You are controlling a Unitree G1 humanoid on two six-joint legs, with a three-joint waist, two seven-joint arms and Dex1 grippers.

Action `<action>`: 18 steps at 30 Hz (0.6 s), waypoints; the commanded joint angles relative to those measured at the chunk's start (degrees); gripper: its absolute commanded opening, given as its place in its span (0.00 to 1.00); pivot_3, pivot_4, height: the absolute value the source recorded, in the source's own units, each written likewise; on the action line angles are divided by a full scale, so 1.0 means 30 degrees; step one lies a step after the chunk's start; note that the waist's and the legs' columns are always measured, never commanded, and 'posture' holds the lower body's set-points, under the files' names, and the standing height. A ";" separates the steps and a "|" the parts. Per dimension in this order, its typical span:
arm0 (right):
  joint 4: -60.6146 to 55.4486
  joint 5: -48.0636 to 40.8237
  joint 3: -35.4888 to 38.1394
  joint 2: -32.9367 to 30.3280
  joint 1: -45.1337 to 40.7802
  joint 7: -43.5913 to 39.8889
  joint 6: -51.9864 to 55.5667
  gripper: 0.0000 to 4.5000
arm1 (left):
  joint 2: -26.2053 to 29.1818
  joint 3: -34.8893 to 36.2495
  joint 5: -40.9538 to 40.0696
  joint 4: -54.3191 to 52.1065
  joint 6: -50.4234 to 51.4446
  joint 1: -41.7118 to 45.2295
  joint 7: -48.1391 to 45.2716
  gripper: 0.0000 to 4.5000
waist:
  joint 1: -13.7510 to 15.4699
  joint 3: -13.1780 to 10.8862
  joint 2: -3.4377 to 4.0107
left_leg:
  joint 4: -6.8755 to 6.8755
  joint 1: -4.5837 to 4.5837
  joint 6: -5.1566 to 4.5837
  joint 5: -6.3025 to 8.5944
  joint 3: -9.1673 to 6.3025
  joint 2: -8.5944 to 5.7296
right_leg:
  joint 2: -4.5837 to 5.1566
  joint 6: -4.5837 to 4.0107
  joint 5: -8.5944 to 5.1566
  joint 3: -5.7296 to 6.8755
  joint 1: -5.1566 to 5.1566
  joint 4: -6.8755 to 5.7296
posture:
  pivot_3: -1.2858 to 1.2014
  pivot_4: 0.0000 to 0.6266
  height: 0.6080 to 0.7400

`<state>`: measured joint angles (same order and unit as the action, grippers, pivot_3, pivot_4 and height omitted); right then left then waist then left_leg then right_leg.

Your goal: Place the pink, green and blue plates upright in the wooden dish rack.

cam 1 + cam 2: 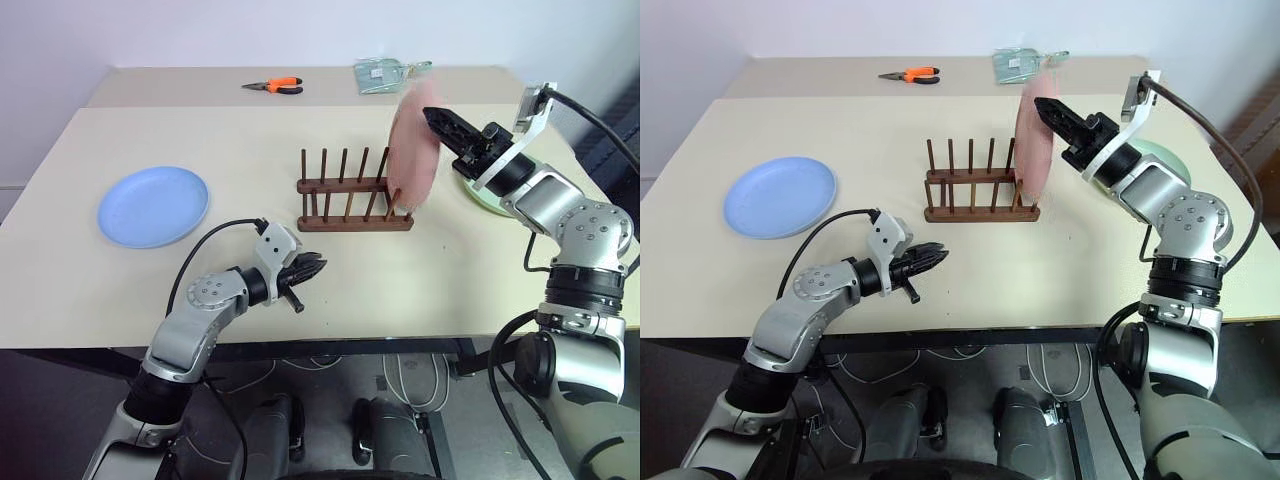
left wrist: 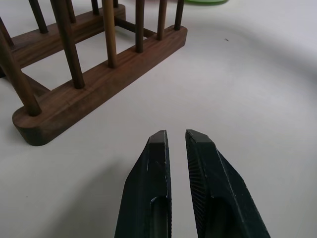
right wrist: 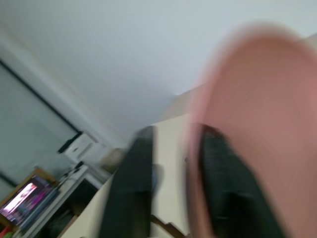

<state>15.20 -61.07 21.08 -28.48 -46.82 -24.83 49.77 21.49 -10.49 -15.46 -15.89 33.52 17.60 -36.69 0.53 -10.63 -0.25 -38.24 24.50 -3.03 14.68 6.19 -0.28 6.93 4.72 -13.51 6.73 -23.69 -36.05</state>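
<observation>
We see the pink plate (image 1: 1033,135) upright at the rack's (image 1: 980,190) right end, the right gripper's (image 1: 1048,108) jaws parted around its rim. The left gripper's (image 2: 177,140) jaws are slightly parted, empty. The blue plate (image 1: 153,205) lies on the bench (image 1: 420,280).

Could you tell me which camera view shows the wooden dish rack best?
The right eye view: the whole wooden dish rack shows, pegs upright, pink plate at its right end. The left eye view matches; the left wrist view shows one end up close.

Silver arms; black cables, tools (image 1: 308,270)
</observation>
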 commanded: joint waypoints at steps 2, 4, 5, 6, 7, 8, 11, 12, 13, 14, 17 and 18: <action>-0.2107 0.3429 -0.0709 -0.1265 0.0028 -0.1105 -0.3209 0.63 | 0.0176 0.0082 -0.0142 -0.1123 -0.0006 0.0017 0.0045 0.63 | 0.0035 -0.0005 0.0008 | 0.0001 0.0006 0.0000 0.0000 0.0005 0.0000 | -0.0002 0.0001 -0.0001 -0.0003 -0.0008 -0.0001 | 0.52 0.24 1.00; -0.3093 0.4312 -0.0427 -0.2281 0.0838 -0.1721 -0.3983 0.63 | 0.0107 0.0057 -0.0220 -0.1387 0.0099 0.0069 0.0171 0.83 | 0.0099 -0.0005 0.0007 | 0.0001 0.0012 -0.0001 0.0001 0.0005 -0.0002 | -0.0003 0.0004 -0.0002 -0.0002 -0.0010 0.0003 | 0.52 0.24 1.00; -0.3422 0.4634 0.0037 -0.2899 0.1386 -0.1923 -0.4308 0.63 | 0.0038 0.0027 -0.0292 -0.1622 0.0201 0.0101 0.0233 0.93 | 0.0132 -0.0006 0.0005 | 0.0001 0.0021 -0.0002 0.0002 0.0002 -0.0004 | -0.0002 0.0007 -0.0004 0.0002 -0.0008 0.0009 | 0.52 0.24 1.00; -0.3460 0.4830 0.0557 -0.3468 0.1885 -0.1919 -0.4396 0.63 | -0.0054 0.0004 -0.0382 -0.1813 0.0275 0.0124 0.0270 0.93 | 0.0157 -0.0005 0.0005 | -0.0001 0.0026 -0.0008 0.0005 -0.0004 -0.0008 | 0.0000 0.0017 -0.0010 0.0002 -0.0006 0.0011 | 0.52 0.24 1.00; -0.3340 0.5115 0.0838 -0.3919 0.2278 -0.1908 -0.4514 0.63 | -0.0124 -0.0023 -0.0433 -0.1939 0.0349 0.0144 0.0299 0.93 | 0.0168 -0.0005 0.0004 | -0.0001 0.0027 -0.0012 0.0008 -0.0005 -0.0013 | 0.0006 0.0019 -0.0010 0.0003 0.0000 0.0015 | 0.52 0.24 1.00; -0.3250 0.5300 0.0941 -0.4157 0.2496 -0.1886 -0.4587 0.63 | -0.0148 -0.0017 -0.0471 -0.2011 0.0419 0.0157 0.0310 0.93 | 0.0120 -0.0005 0.0004 | -0.0001 0.0026 -0.0015 0.0010 -0.0004 -0.0014 | 0.0012 0.0021 -0.0010 0.0004 0.0004 0.0022 | 0.52 0.24 1.00; -0.2007 0.9153 -0.1320 -0.5912 0.4207 -0.3230 -0.6787 0.63 | -0.0224 -0.0270 -0.0543 -0.1980 0.0403 0.0224 0.0050 0.93 | -0.0042 0.0000 0.0013 | 0.0000 0.0000 -0.0008 0.0007 0.0008 -0.0008 | 0.0008 0.0034 -0.0002 -0.0010 0.0007 0.0017 | 0.52 0.24 1.00; -0.1506 1.0408 -0.2179 -0.6348 0.4619 -0.3694 -0.7595 0.63 | -0.0234 -0.0359 -0.0543 -0.1943 0.0372 0.0257 -0.0053 0.93 | -0.0092 0.0001 0.0015 | 0.0003 -0.0005 -0.0001 0.0003 0.0014 0.0003 | 0.0006 0.0033 -0.0002 -0.0016 0.0006 0.0016 | 0.52 0.24 1.00; -0.0540 1.2039 -0.3356 -0.6653 0.4790 -0.3999 -0.8928 0.63 | -0.0249 -0.0456 -0.0584 -0.1935 0.0369 0.0318 -0.0155 0.93 | -0.0154 0.0001 0.0015 | 0.0005 -0.0019 0.0002 0.0001 0.0019 0.0005 | -0.0017 0.0032 -0.0004 -0.0020 0.0007 0.0011 | 0.52 0.24 1.00; 0.0837 1.3632 -0.4536 -0.6803 0.4634 -0.4214 -1.0178 0.63 | -0.0288 -0.0526 -0.0699 -0.1947 0.0408 0.0426 -0.0272 0.93 | -0.0243 0.0002 0.0016 | 0.0006 -0.0021 0.0003 0.0000 0.0024 0.0013 | -0.0024 0.0032 -0.0004 -0.0025 0.0005 0.0011 | 0.52 0.24 1.00; 0.5668 1.8027 -0.7641 -0.6712 0.3125 -0.4262 -1.4306 0.63 | -0.0322 -0.0679 -0.0931 -0.2023 0.0481 0.0711 -0.0517 0.93 | -0.0450 -0.0008 0.0029 | 0.0003 -0.0026 0.0012 -0.0007 0.0043 0.0011 | -0.0032 0.0033 -0.0004 -0.0048 0.0001 0.0002 | 0.52 0.24 1.00; 0.7173 1.9088 -0.8389 -0.6600 0.2513 -0.4214 -1.5478 0.63 | -0.0324 -0.0725 -0.0918 -0.2025 0.0490 0.0765 -0.0518 0.93 | -0.0493 -0.0013 0.0038 | 0.0003 -0.0027 0.0014 -0.0009 0.0053 0.0008 | -0.0032 0.0033 -0.0005 -0.0060 -0.0009 -0.0008 | 0.52 0.24 1.00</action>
<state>32.68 -9.38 -2.32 -47.69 -35.85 -37.44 10.06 20.61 -12.60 -17.14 -19.73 35.01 19.02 -37.72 -0.95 -10.67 -0.14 -38.23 24.43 -2.96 14.63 6.37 -0.26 6.83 4.82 -13.53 6.52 -23.76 -36.11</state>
